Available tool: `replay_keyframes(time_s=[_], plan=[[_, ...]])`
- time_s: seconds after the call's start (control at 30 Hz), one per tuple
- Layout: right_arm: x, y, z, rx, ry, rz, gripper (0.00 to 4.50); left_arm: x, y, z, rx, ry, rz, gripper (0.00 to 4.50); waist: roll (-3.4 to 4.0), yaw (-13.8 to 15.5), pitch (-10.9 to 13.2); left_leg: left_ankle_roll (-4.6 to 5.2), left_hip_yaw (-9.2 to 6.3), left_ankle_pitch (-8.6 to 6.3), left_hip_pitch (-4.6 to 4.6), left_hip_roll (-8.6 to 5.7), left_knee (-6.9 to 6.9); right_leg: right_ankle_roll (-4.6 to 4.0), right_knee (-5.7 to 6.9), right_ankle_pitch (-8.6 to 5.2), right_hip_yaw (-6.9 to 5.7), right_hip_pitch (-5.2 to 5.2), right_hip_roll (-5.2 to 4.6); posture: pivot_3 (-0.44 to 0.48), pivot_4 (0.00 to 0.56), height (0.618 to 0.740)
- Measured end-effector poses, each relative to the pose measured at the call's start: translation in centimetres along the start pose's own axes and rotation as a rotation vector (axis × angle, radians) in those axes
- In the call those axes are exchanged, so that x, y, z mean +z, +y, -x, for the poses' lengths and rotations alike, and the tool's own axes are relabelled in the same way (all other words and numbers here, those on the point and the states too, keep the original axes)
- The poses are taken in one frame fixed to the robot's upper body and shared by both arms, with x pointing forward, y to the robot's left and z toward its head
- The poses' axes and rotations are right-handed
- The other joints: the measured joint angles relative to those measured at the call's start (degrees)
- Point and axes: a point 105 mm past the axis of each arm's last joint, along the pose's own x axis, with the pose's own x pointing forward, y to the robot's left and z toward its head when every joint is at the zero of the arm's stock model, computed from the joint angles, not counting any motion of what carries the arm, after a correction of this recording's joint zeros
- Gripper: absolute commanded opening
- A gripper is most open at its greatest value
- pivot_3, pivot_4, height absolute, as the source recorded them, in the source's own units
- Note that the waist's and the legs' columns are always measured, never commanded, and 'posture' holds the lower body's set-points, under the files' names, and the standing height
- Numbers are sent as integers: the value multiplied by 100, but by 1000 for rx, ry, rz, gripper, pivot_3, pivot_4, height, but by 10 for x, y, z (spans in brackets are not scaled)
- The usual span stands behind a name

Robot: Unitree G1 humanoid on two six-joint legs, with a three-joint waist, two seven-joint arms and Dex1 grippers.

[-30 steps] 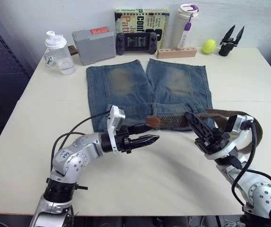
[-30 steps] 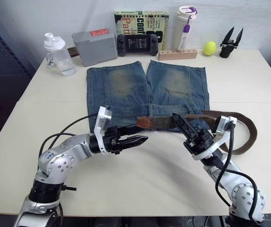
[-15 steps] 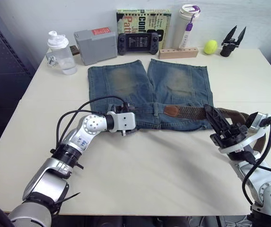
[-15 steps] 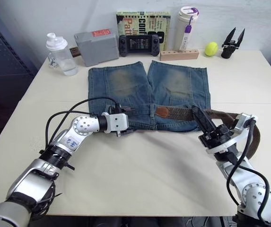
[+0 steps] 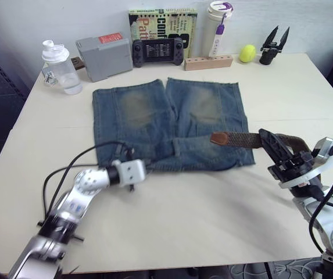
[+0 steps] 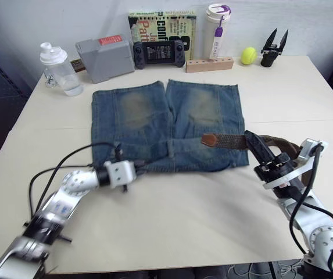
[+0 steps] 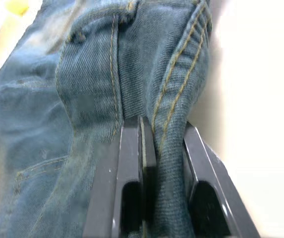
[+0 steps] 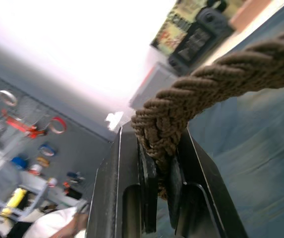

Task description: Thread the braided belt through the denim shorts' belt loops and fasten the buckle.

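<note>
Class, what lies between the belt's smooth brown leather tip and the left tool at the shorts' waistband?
Faded blue denim shorts only: the waistband spans from leather tip to left tool, seen in the eye views.

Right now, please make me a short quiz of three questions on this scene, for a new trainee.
1. True or false: the right hand is shut on the braided belt.
2. What does the left hand grip? A) the buckle B) the waistband edge of the denim shorts C) the yellow ball
3. Fill in: the belt's leather tip is held above the ____.

Key
1. True: the braid sits clamped between its fingers.
2. B: a fold of denim is between the fingers.
3. Shorts: it sticks out in the air from the right hand.
</note>
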Motion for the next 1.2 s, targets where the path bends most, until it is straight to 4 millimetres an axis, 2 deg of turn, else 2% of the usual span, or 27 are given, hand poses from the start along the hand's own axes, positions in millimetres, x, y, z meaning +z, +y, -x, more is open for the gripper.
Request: replay_keyframes(time_s=[0.13,0.3,0.4,0.5,0.6,0.7,0.77,0.87,0.93,1.03,1.2], plan=[[3,2,1,-19,72,59,0,14,-21,35,-16,-30,43,682,5,30,3,4,3,-1,3,-1,6,0,-11,0,6,8,-5,0,150,726],[9,-1,2,-85,203,142,0,13,-48,67,-75,28,41,682,9,147,5,6,4,-3,2,-1,7,0,-15,0,5,9,-4,0,150,726],[8,-1,4,-114,275,176,0,7,-56,77,-90,66,41,1561,11,150,6,7,5,-3,1,-1,7,0,-16,0,4,9,-4,0,150,726],[9,-6,6,-148,319,170,0,11,-56,79,-75,53,81,2803,11,157,6,9,4,-4,1,-3,8,0,-16,0,4,12,-6,0,150,726],[16,-10,3,-176,340,148,0,22,-47,79,-47,13,178,4019,13,145,7,9,4,-3,1,-2,9,0,-14,0,6,12,-5,0,150,726],[28,-10,-1,-194,357,132,0,28,-33,89,-48,-5,284,4019,14,135,8,8,3,-3,0,4,12,0,-12,0,2,10,-2,0,150,726],[38,-7,-3,-204,388,104,0,35,-15,103,-56,-18,380,4019,22,140,10,7,1,-3,0,3,14,-1,-15,0,-1,12,-2,0,150,726],[31,-7,-8,-209,481,44,0,50,-4,109,-127,-85,546,4019,23,133,11,7,1,-3,-2,1,18,0,-18,0,-2,13,-1,0,150,726],[25,-11,-9,-221,520,23,0,59,0,107,-146,-134,584,4019,23,140,11,7,2,-3,-4,0,18,0,-19,0,-3,13,0,0,150,726],[5,-20,-8,-256,617,-21,0,71,14,101,-158,-204,598,4019,23,144,11,6,6,-3,-7,-1,25,0,-16,0,-7,14,2,0,150,726],[-14,-36,-5,-326,668,-54,0,83,16,77,-210,-298,620,4019,23,149,11,5,40,-4,-11,-7,30,0,-15,0,-12,16,4,0,150,726]])
